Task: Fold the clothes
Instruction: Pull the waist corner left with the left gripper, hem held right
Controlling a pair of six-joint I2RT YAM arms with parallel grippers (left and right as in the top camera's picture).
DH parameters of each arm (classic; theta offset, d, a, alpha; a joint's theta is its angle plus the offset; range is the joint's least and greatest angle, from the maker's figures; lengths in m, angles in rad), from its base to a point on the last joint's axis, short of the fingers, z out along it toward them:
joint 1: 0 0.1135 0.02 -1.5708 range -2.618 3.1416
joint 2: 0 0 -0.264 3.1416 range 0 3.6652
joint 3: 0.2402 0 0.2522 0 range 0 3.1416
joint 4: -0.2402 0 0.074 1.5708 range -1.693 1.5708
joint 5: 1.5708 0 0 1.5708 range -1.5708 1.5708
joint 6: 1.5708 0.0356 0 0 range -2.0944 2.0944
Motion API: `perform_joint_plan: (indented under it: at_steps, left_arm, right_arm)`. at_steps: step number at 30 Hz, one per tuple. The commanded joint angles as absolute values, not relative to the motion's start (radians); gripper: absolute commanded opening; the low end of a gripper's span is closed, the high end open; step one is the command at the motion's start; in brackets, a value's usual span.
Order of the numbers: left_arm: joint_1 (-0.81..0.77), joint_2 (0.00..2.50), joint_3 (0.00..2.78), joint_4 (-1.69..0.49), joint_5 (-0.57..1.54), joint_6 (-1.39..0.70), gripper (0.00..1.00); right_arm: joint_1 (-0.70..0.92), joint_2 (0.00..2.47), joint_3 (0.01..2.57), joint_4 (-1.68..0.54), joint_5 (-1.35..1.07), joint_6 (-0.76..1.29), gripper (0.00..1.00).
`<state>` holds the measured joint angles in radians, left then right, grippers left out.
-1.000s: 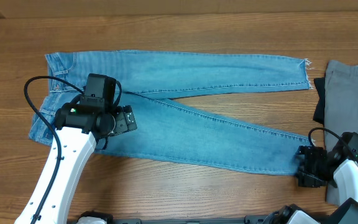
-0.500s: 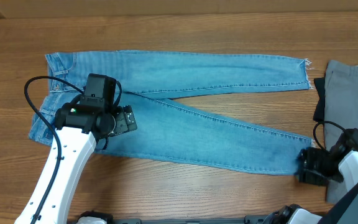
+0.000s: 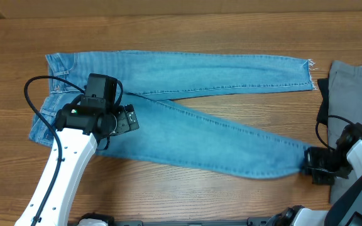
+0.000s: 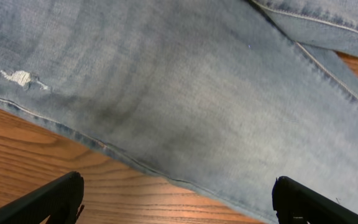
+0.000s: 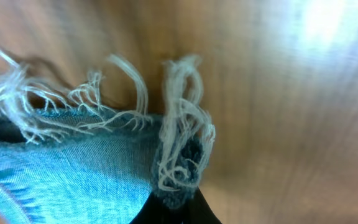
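jeans (image 3: pixel 200 69) hem pinched in right pincer (image 3: pixel 311 164), tips hidden by fray; left pincer (image 4: pixel 178 185) wide, fingers (image 4: pixel 48 202) cropped.

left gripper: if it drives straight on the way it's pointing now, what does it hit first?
The jeans. The open left gripper points down at the denim of the near leg's upper part, close to its edge, with bare table just beside it. The gap is hard to judge.
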<state>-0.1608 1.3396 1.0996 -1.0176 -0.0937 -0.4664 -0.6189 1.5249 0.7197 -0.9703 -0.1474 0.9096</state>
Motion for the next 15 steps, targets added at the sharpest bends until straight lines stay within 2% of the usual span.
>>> perform_joint_plan:
  at_steps: [1,4,11,15]
  left_arm:
    - [-0.129,1.341,1.133,-1.028,-0.132,-0.507,1.0]
    - [-0.01,1.341,1.163,-1.059,-0.112,-0.543,1.0]
    - [0.303,1.362,1.148,-1.077,0.186,-0.482,1.0]
    - [0.409,1.395,1.105,-1.065,0.181,-0.449,1.0]
  right_arm:
    - [-0.597,1.512,0.865,-1.062,-0.017,0.832,0.04]
    - [-0.546,1.501,0.952,-1.116,-0.016,0.829,0.04]
    - [-0.428,1.502,0.954,-1.046,-0.016,0.868,0.04]
    - [-0.376,1.502,0.954,-1.022,-0.014,0.868,0.04]
